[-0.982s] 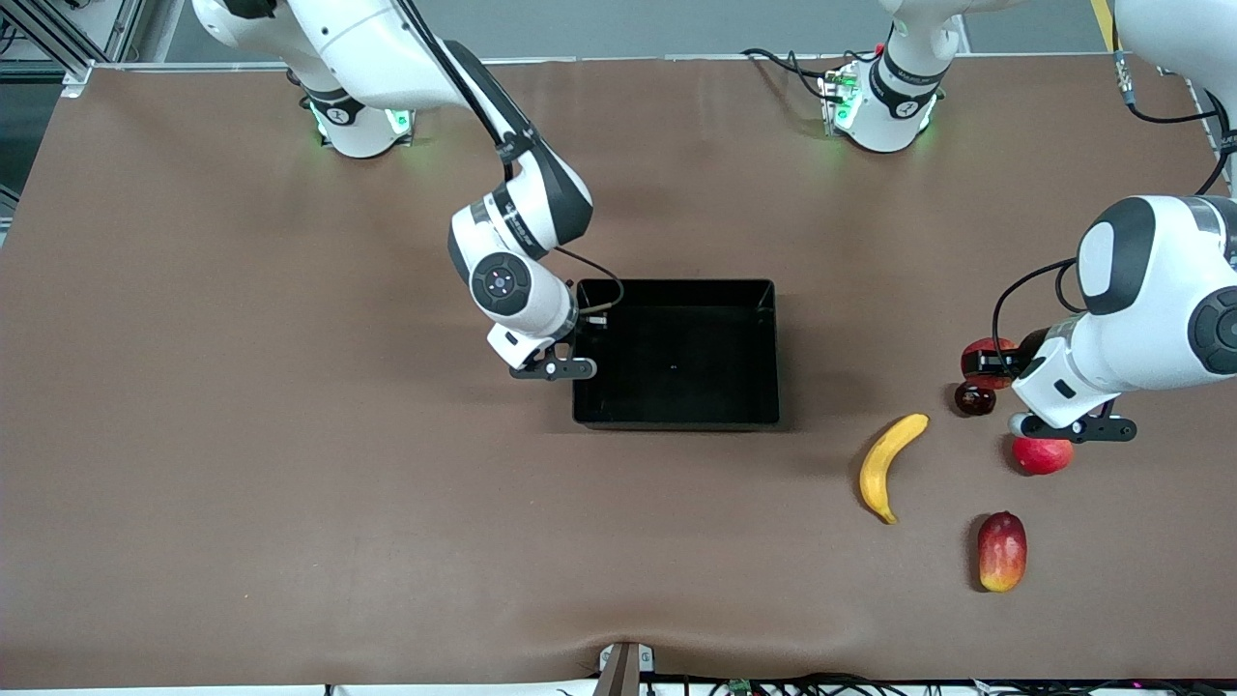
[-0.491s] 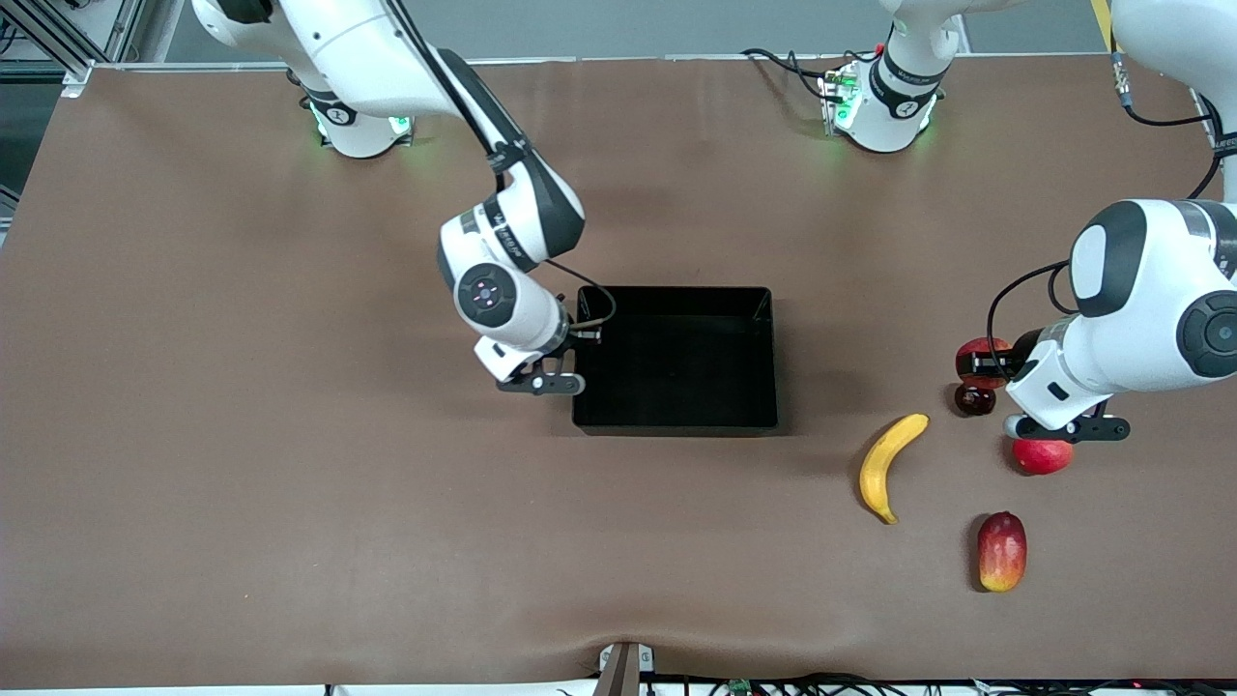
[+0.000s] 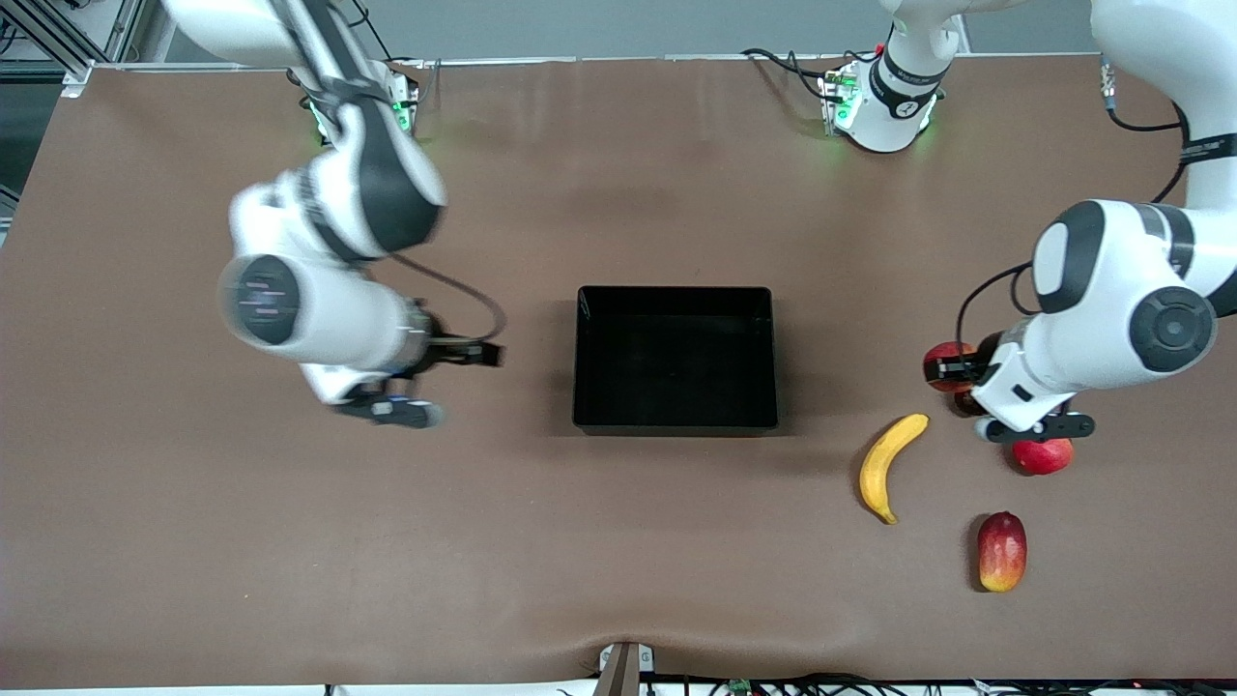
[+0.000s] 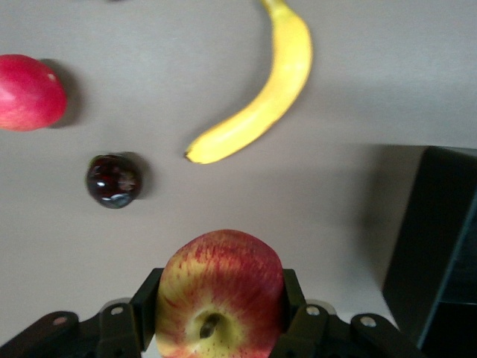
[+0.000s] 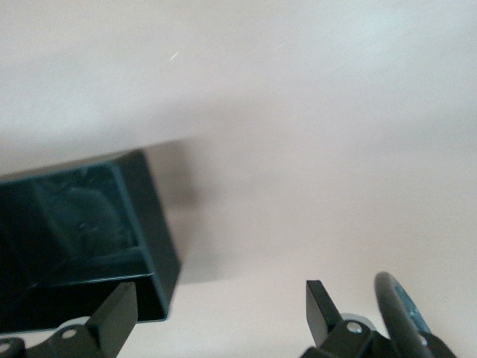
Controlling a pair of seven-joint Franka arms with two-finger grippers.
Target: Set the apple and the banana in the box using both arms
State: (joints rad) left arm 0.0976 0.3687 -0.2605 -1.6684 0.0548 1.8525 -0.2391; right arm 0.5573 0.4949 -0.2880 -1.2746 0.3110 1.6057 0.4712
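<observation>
Brown mat (image 3: 290, 541) covers the whole table, robot bases along the 12 o'clock edge of the front view. Apple (image 4: 220, 294): small, red streaks over yellow around the stem dimple, clamped between the fingers (image 4: 294, 317) of the left gripper (image 3: 952, 372), lifted over the mat at the left arm's end, about 3 o'clock from the box (image 3: 676, 420); likely raised so it can be carried across to the box. Banana (image 3: 889, 467): curved, yellow, dark tips, flat on the mat at roughly 4 o'clock from the box, untouched. Box: glossy black, shallow, mid-table, nothing in it. Small dark round fruit (image 4: 112, 180), plain red fruit (image 3: 1043, 455) and red-yellow oblong fruit (image 3: 1001, 551) lie near the banana. Right gripper (image 3: 440, 382): jaws spread wide, holding nothing, over bare mat at 9 o'clock from the box.
</observation>
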